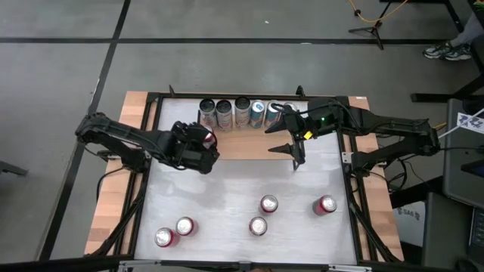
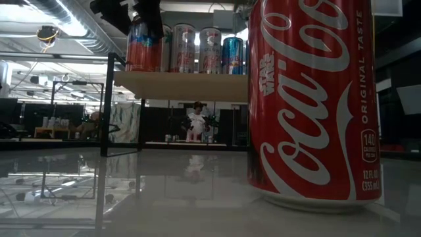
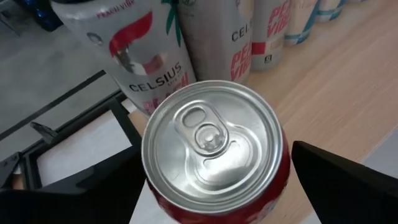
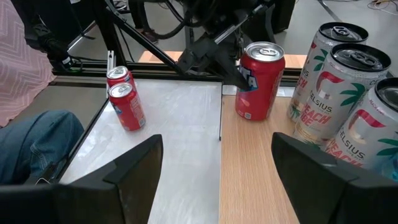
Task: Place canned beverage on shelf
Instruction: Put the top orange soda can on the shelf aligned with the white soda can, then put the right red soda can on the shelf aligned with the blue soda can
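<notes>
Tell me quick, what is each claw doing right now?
Left gripper: fingers open around the red can on the shelf.
Right gripper: open, holding nothing.

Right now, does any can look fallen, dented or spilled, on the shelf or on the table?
Nothing stands out. The cans in the row on the shelf stand upright, and so does the red can between the open fingers of the left gripper. The five red cans on the table are upright too, with no spill.

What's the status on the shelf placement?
Left gripper jaws open around red aluminium can, which stands on light wood plank shelf. Right gripper open, empty, over shelf front. Tall silver cans beside; nothing blocking.
</notes>
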